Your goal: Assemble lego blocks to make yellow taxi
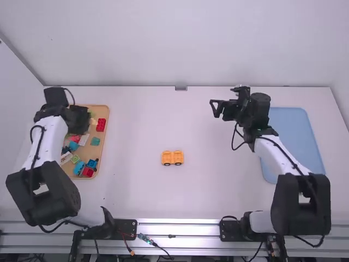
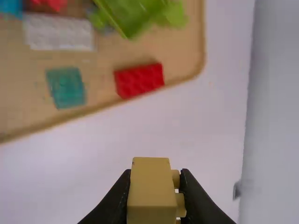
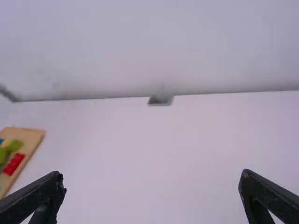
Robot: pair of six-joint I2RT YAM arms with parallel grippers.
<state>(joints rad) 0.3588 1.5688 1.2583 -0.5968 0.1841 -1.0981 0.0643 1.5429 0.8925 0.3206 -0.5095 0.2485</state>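
Presently, left gripper pinches a yellow block at the tan tray of mixed bricks. Yellow wheeled piece sits mid-table, well apart from both grippers. Right gripper, fingers spread, hangs near the blue mat.

A broad, smooth white table carries a tan, rectangular tray with rounded corners on its left side and a flat, light-blue rectangular panel, likewise round-cornered, on its right. Between them, well apart from both, a small yellow-orange plastic block vehicle with dark wheels sits directly on the white surface (somewhat nearer the tray, and closer to the table's near edge than to its far one). A small grey rectangular piece is at about the middle of the far edge.
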